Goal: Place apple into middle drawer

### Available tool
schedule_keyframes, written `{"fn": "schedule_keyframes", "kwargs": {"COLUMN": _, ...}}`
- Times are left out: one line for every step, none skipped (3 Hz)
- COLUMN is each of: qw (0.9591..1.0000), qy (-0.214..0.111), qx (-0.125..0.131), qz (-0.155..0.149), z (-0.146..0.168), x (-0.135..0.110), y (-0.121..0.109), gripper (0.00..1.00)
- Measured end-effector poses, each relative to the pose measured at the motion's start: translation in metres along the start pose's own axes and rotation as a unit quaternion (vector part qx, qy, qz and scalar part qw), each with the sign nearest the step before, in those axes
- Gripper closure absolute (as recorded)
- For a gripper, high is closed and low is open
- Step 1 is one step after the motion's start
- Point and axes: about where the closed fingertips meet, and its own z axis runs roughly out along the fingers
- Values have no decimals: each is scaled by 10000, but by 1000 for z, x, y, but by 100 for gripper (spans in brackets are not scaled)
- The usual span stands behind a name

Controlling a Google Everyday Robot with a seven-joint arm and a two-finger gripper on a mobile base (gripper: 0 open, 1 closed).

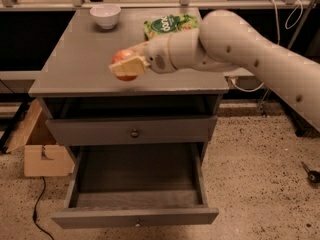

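The red-orange apple [121, 58] is held in my gripper [125, 67], whose cream fingers [131, 65] are shut around it. It hangs just above the front-centre part of the grey cabinet top [75, 59]. The white arm reaches in from the right. Below, the middle drawer [135, 217] is pulled out wide and its grey inside [137, 176] holds nothing. The shut knobbed front [134, 132] sits directly above it. The apple is above and a little behind the open drawer.
A white bowl [105, 15] stands at the back left of the top and a green snack bag [170, 24] at the back middle. A cardboard box [42, 156] and a cable [37, 209] lie on the floor to the left.
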Motion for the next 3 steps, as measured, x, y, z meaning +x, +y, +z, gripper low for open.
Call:
{"fn": "schedule_keyframes", "kwargs": {"qw": 9994, "qy": -241, "qx": -69, "qz": 228, "z": -26, "x": 44, "y": 22, "gripper": 100}}
{"fn": "schedule_keyframes", "kwargs": {"qw": 9991, "qy": -298, "qx": 165, "qz": 239, "z": -57, "x": 58, "y": 14, "gripper": 100}}
{"fn": "schedule_keyframes", "kwargs": {"qw": 9991, "qy": -296, "qx": 167, "qz": 243, "z": -57, "x": 58, "y": 14, "gripper": 100}}
